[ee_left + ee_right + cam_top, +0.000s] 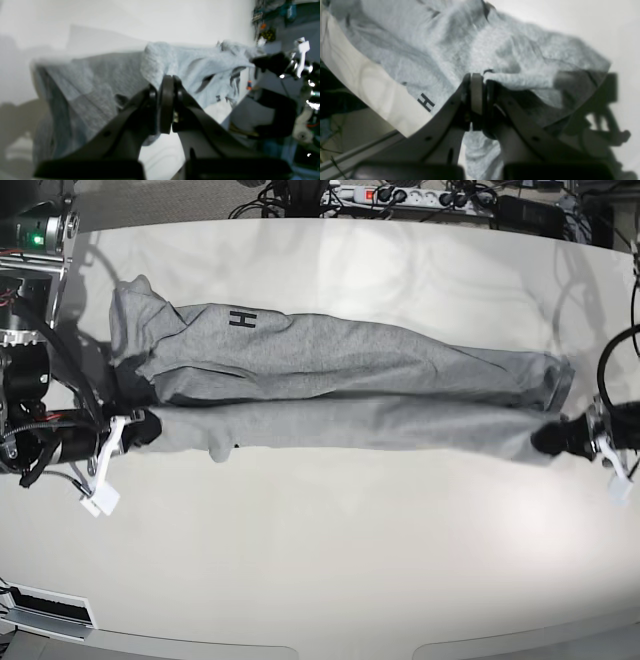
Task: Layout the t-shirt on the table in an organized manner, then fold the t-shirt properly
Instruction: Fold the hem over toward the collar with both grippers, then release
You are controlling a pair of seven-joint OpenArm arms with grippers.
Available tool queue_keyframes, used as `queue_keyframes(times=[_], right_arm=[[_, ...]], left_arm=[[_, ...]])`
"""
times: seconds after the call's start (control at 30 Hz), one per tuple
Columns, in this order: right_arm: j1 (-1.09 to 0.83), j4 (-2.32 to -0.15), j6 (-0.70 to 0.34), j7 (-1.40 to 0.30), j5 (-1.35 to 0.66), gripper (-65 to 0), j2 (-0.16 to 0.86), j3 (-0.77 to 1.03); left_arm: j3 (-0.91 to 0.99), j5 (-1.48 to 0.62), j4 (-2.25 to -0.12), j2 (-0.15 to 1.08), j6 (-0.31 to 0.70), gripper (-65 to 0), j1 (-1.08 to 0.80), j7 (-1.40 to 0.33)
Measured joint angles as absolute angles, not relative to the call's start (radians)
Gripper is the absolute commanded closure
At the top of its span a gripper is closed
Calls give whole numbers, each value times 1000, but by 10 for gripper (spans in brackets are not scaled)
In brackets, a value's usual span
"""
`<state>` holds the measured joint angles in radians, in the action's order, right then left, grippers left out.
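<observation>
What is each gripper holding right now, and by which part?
Both hold the t-shirt: the left gripper and the right gripper are each shut on a bunched edge at opposite ends, stretching it over the table.

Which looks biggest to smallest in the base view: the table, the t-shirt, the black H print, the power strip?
1. table
2. t-shirt, stretched between the left gripper and right gripper
3. power strip, at the far edge, so it is shown smaller than things nearer
4. H print
</observation>
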<state>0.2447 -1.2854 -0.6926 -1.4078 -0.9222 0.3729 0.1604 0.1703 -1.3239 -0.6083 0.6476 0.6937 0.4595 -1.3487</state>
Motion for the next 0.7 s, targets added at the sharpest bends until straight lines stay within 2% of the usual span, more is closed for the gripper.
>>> queue_keyframes(times=[0.17,0.47,0.5,0.63,0.7], right_arm=[[212,-1285,-693,-1407,-978,0,404,161],[163,-1285,-693,-1407,-978,0,397,161],[166,-1285,-693,-1406,-979,-12,397,161],[164,-1285,-693,-1407,-980,-99,399,161],[164,-1285,-693,-1407,-978,-171,402,161]], left_arm=[[172,-1326,-609,699,693,0,413,-1328],[170,-1320,-609,683,692,0,356,-1241],[170,-1321,-609,684,692,-17,358,-1231],[170,-1320,-609,682,692,-249,354,-1231],[170,-1320,-609,683,692,-322,349,-1231]])
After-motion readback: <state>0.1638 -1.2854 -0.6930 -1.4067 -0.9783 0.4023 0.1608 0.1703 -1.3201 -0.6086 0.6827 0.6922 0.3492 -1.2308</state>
